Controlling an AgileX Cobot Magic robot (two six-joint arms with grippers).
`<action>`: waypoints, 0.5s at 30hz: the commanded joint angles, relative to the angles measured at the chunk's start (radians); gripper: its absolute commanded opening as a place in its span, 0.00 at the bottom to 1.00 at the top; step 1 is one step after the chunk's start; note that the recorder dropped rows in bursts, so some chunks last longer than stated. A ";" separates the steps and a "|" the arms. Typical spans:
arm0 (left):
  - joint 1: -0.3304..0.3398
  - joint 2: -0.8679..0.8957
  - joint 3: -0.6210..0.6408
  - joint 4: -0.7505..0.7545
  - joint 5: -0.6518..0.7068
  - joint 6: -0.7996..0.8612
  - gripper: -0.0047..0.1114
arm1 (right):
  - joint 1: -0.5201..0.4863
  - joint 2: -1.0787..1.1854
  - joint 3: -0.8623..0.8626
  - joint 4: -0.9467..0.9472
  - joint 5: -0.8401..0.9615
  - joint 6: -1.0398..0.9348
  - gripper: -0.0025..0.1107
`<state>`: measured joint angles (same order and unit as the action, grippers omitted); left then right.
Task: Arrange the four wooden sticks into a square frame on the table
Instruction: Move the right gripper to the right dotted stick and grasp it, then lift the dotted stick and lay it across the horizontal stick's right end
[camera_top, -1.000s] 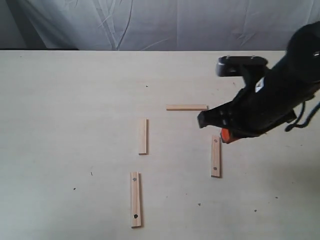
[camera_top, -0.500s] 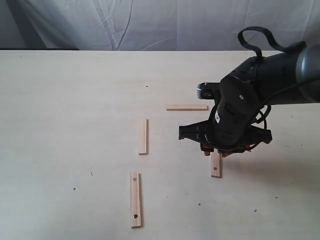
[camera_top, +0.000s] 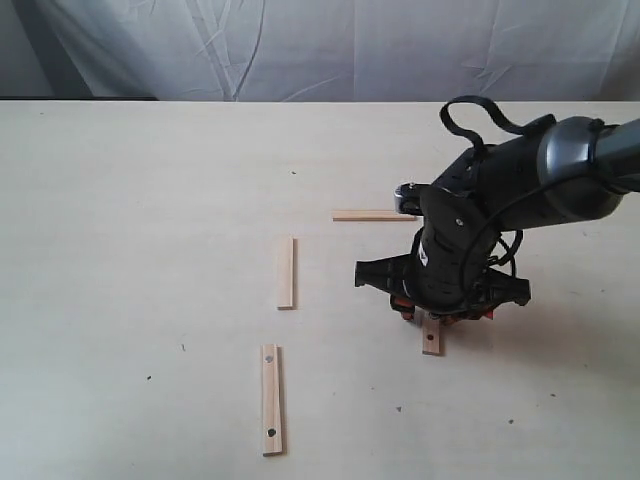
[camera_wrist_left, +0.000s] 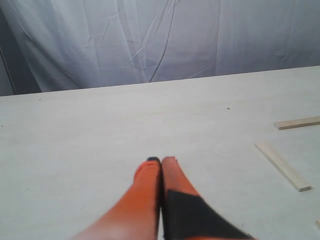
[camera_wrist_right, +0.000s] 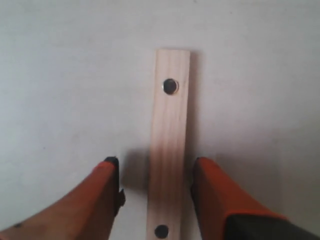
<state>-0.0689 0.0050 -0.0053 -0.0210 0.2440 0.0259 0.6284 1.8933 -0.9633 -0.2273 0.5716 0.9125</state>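
Table (camera_top: 150, 200): R end effector (camera_wrist_right: 156, 164) apart astride holed stick (camera_wrist_right: 171, 120); L end effector (camera_wrist_left: 161, 161) together.

stick: 1 pale wooden stick (camera_wrist_right: 170, 150) lies flat on the table (camera_wrist_right: 60, 75), with 2 dark holes, 1 near each end.
right gripper: my right gripper (camera_wrist_right: 156, 165) is spread apart, straddling the stick.
fingers: my 2 orange fingers (camera_wrist_right: 102, 195) sit 1 per side, just beside its long edges, touching neither.

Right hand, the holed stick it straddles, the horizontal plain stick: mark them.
right hand (camera_wrist_right: 156, 166), right wrist view, midway between fingertips
holed stick (camera_wrist_right: 170, 122), right wrist view, mid-length
horizontal plain stick (camera_top: 370, 215), exterior view, middle
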 joint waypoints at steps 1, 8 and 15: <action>-0.002 -0.005 0.005 -0.001 -0.011 -0.001 0.04 | -0.001 0.024 -0.004 -0.011 -0.025 0.004 0.37; -0.002 -0.005 0.005 -0.001 -0.011 -0.001 0.04 | -0.001 0.022 -0.016 -0.017 0.000 0.004 0.02; -0.002 -0.005 0.005 -0.001 -0.011 -0.001 0.04 | -0.003 -0.044 -0.179 -0.110 0.117 -0.101 0.02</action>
<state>-0.0689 0.0050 -0.0053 -0.0210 0.2440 0.0259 0.6284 1.8740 -1.0761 -0.3064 0.6546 0.8775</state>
